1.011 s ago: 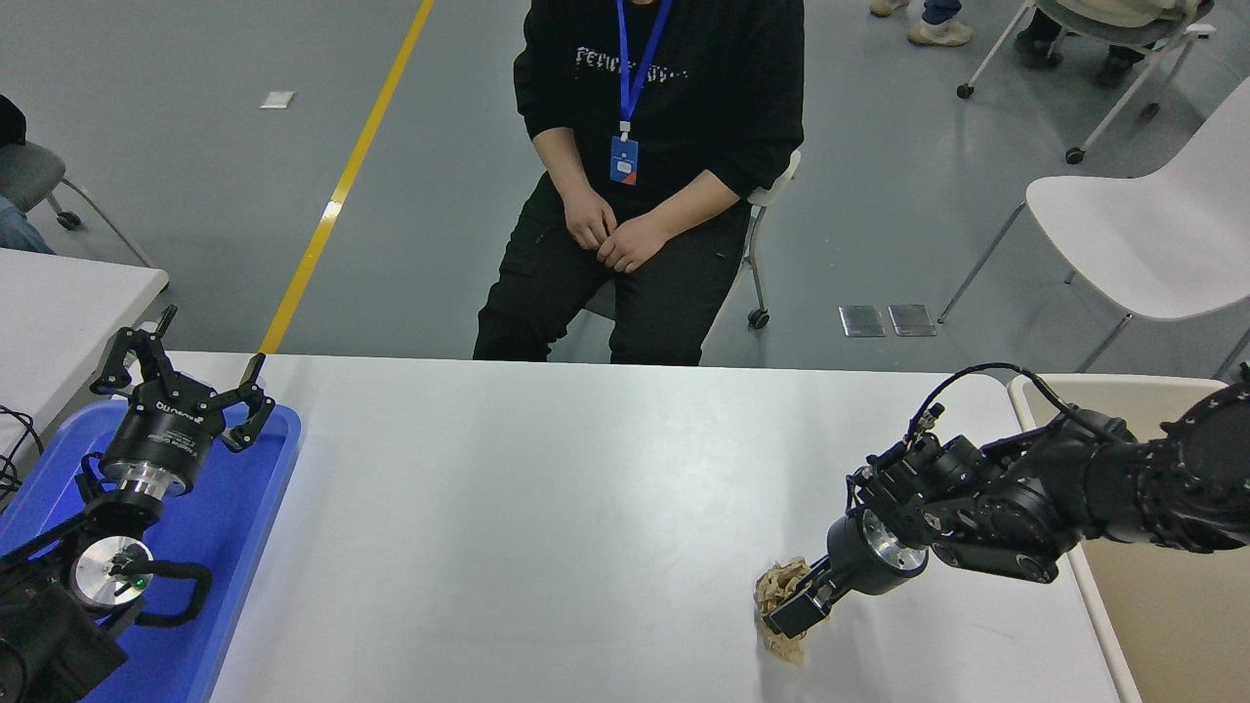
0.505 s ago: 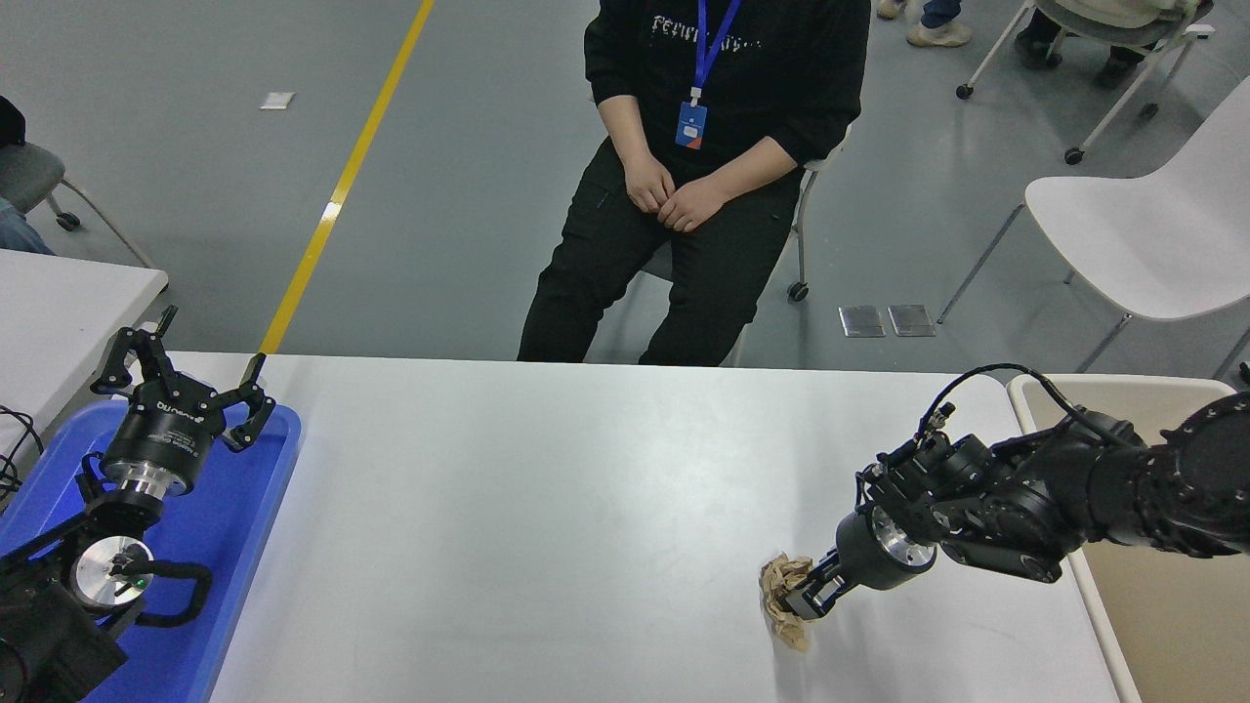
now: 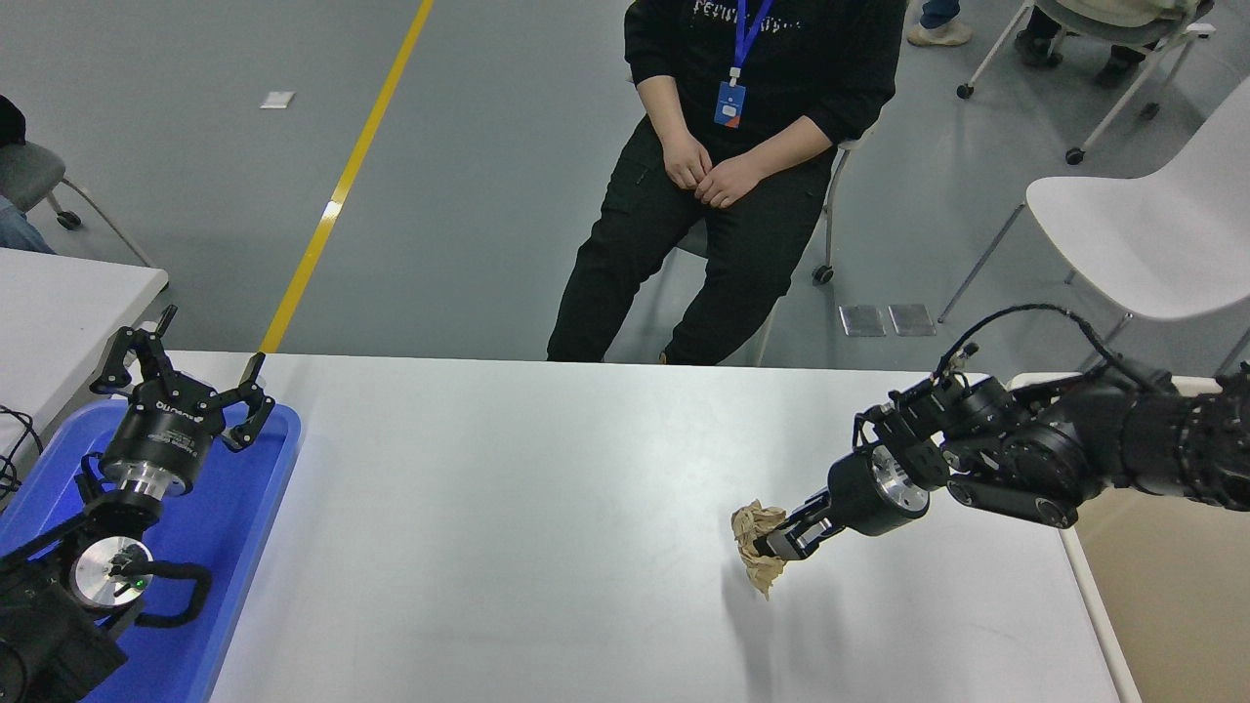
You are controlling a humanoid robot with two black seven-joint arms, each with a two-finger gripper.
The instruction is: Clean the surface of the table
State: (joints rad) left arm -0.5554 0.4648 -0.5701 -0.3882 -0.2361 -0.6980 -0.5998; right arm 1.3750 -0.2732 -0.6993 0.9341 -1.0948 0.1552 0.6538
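Observation:
The table surface [image 3: 547, 508] is a wide matte white top filling the lower half of the view. My right gripper [image 3: 773, 543] reaches in from the right edge and is shut on a crumpled brown paper wad [image 3: 755, 547]. The wad hangs just above the table, right of centre, with a faint shadow under it. My left gripper [image 3: 181, 376] is parked at the lower left over the blue tray [image 3: 234, 508], with its fingers spread open and nothing in them.
A beige bin [image 3: 1172, 586] stands against the table's right end. A person [image 3: 742, 166] sits on a chair at the far side, hands clasped. A white chair [image 3: 1143, 244] is at the upper right, and a second white tabletop corner [image 3: 68, 312] at the left.
My right gripper has lifted the paper wad off the table and carried it up and slightly left. The person has rolled to the right. The left arm has not moved.

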